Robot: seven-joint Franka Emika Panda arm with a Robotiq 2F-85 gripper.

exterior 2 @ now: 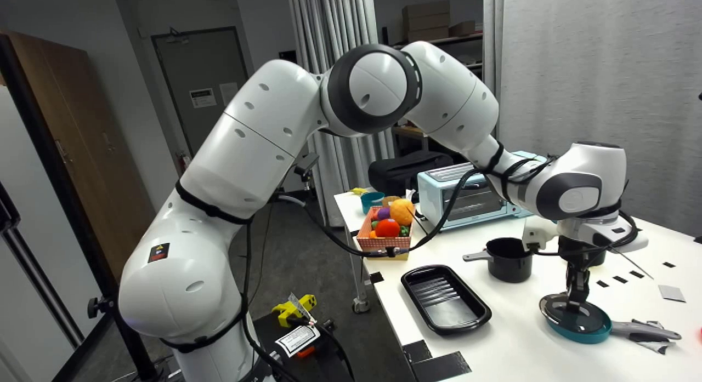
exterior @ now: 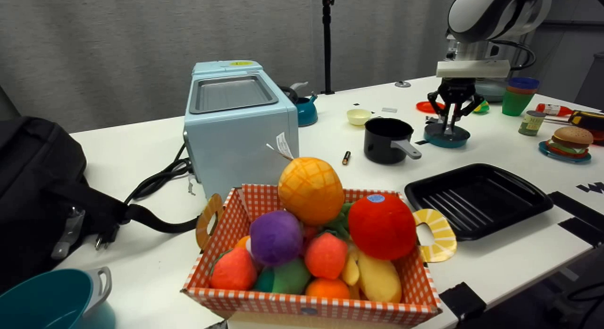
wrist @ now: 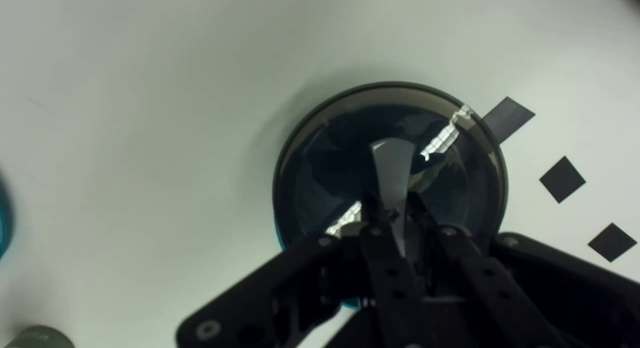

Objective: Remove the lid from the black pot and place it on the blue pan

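Note:
The black pot (exterior: 377, 147) stands on the table with its top open; it also shows in an exterior view (exterior 2: 510, 264). The dark see-through lid (wrist: 340, 148) with a grey knob lies over the teal-blue pan (exterior 2: 589, 337). In an exterior view the lid (exterior 2: 555, 308) sits a little off the pan's centre. Whether it rests fully on the rim or just above it I cannot tell. My gripper (wrist: 391, 203) points down, its fingers on both sides of the knob. In an exterior view the gripper (exterior: 447, 128) stands directly over the pan (exterior: 447, 142). Most of the pan's inside is hidden.
A black ridged tray (exterior: 476, 197) lies near the table edge. A light-blue toaster oven (exterior: 245, 145), a basket of plush fruit (exterior: 311, 300) and a pale yellow bowl (exterior: 358, 116) stand around. Cups (exterior: 516, 100), a can (exterior: 532, 123) and a toy burger (exterior: 570, 140) are beyond the pan.

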